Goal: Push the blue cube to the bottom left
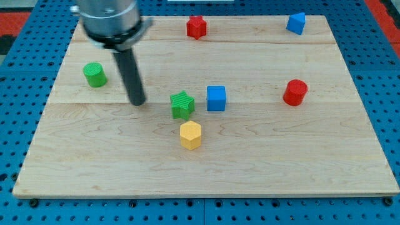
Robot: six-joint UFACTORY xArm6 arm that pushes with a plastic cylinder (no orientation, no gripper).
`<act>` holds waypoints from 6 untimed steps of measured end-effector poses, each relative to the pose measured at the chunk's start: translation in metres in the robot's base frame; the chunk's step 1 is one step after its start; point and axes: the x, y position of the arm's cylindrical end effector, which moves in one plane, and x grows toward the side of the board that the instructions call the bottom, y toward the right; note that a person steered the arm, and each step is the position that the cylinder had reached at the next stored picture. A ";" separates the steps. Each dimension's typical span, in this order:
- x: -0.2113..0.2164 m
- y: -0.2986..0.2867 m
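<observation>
The blue cube (216,98) sits near the middle of the wooden board (300,162). A green star-shaped block (182,105) stands just to its left, nearly touching it. A yellow hexagonal block (190,135) lies below the green star. My tip (137,102) rests on the board to the left of the green star, well apart from the blue cube, with the star between them.
A green cylinder (95,75) is at the view's left. A red star-shaped block (196,27) is at the top middle. A second blue block (296,23) is at the top right. A red cylinder (295,92) is at the right.
</observation>
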 end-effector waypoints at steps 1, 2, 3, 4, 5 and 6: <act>0.030 0.090; 0.080 0.156; 0.095 0.232; 0.068 0.157; 0.067 0.205; 0.019 0.170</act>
